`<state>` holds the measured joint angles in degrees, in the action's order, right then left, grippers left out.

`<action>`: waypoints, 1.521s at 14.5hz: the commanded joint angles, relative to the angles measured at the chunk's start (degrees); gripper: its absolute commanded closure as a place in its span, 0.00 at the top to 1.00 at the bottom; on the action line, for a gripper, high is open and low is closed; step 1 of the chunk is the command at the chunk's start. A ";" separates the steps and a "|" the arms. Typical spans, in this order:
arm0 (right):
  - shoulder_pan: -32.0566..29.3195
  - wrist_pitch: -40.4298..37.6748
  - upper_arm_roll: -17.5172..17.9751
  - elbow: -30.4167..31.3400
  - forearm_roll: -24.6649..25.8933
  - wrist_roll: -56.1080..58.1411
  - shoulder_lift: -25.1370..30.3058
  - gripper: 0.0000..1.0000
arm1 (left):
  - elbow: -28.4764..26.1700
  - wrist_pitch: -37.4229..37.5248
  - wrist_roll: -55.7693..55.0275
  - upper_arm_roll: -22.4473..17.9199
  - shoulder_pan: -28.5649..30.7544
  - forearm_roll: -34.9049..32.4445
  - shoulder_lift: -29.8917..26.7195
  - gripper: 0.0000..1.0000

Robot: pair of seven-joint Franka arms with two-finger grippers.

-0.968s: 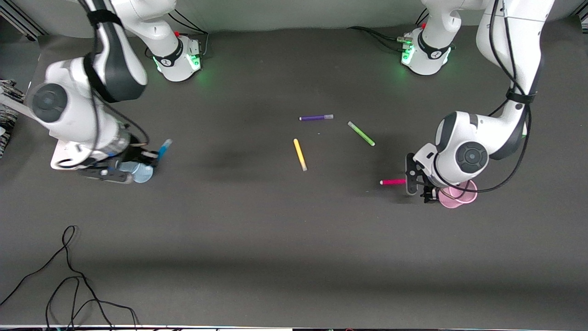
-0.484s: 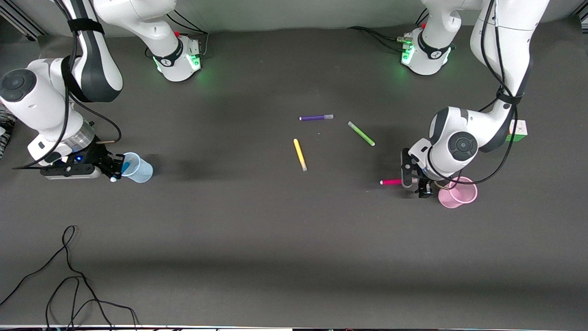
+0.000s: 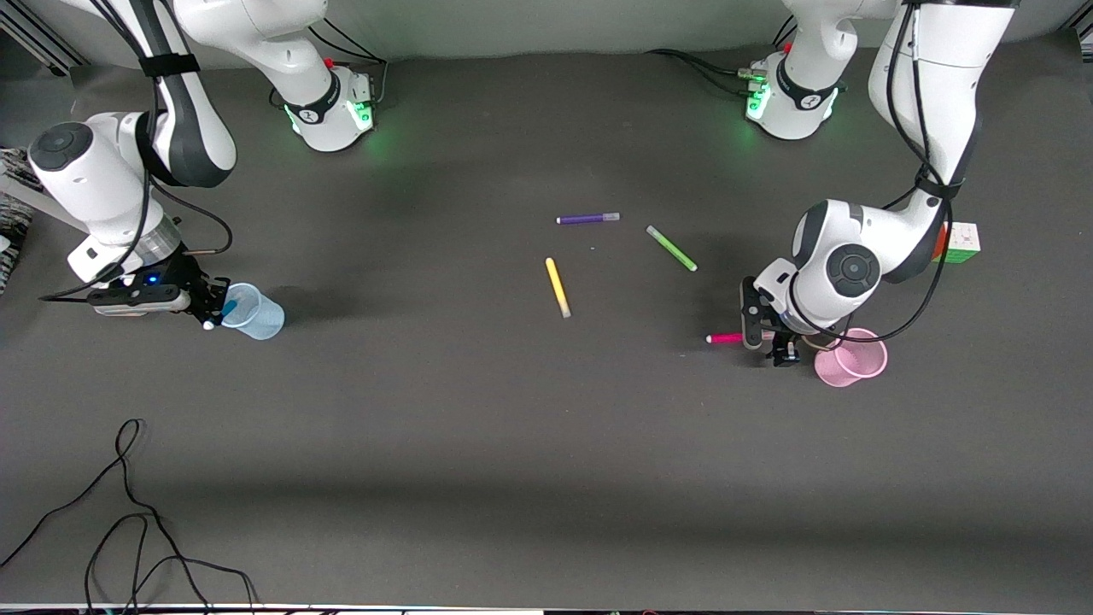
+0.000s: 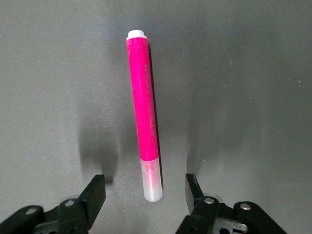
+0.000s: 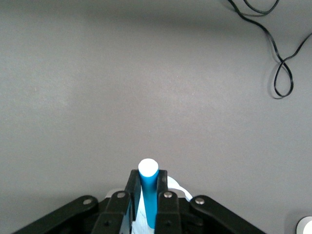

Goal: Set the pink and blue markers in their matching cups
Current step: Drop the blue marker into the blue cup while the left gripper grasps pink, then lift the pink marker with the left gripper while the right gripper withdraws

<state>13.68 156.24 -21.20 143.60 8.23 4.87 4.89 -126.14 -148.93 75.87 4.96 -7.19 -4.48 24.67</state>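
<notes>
The pink marker (image 3: 726,338) lies flat on the mat beside the pink cup (image 3: 854,366). My left gripper (image 3: 766,338) is low over its pale cap end, open, with a finger on each side and not touching it; the left wrist view shows the marker (image 4: 145,117) between the fingers (image 4: 95,194) of that gripper (image 4: 145,194). My right gripper (image 3: 212,308) is shut on the blue marker (image 3: 230,306) and holds it at the mouth of the pale blue cup (image 3: 259,318). The right wrist view shows the gripper (image 5: 148,187) clamped on the marker (image 5: 148,195).
A purple marker (image 3: 587,219), a green marker (image 3: 671,248) and a yellow marker (image 3: 557,287) lie mid-table. A colour cube (image 3: 960,242) sits by the left arm. A black cable (image 3: 128,512) loops near the front edge toward the right arm's end.
My right arm swung round and brought the blue marker from tilted above the cup down to its mouth. My left gripper slid along the pink marker, away from the pink cup.
</notes>
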 commanded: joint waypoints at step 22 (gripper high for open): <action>-0.67 -12.95 -0.24 -7.87 -3.38 2.07 -1.90 1.00 | 19.95 33.58 -6.43 -0.12 3.58 0.52 -5.42 0.00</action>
<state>12.75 149.20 -21.97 139.28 7.31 6.73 1.88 -111.77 -122.80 71.93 4.64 -5.58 -4.09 19.82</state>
